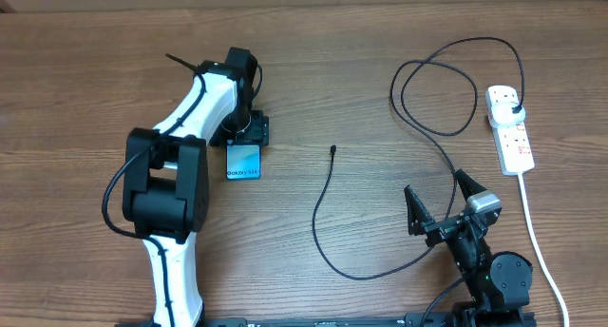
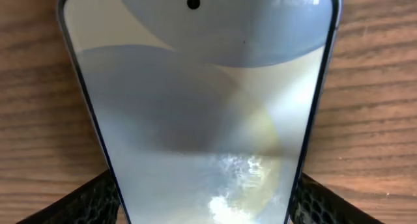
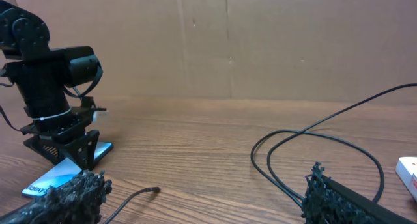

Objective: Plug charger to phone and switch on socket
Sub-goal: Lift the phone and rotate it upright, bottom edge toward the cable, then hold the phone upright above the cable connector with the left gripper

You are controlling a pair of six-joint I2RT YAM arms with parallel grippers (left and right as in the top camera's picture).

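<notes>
The phone (image 1: 243,162) lies flat on the table, its teal screen up. My left gripper (image 1: 246,142) stands over its far end. In the left wrist view the phone (image 2: 202,107) fills the frame, and my black fingers (image 2: 85,201) sit against both long edges. The charger cable (image 1: 321,222) curves across the table to a free connector tip (image 1: 333,148), well right of the phone. Its plug (image 1: 513,105) sits in the white socket (image 1: 513,142). My right gripper (image 1: 440,201) hovers open near the front, holding nothing. The tip (image 3: 154,190) lies ahead of it.
The cable loops (image 1: 437,89) spread left of the socket, and one strand (image 3: 287,185) runs past my right gripper's right finger. The socket's thick white cord (image 1: 537,241) trails to the front right edge. A brown wall (image 3: 228,42) closes the far side.
</notes>
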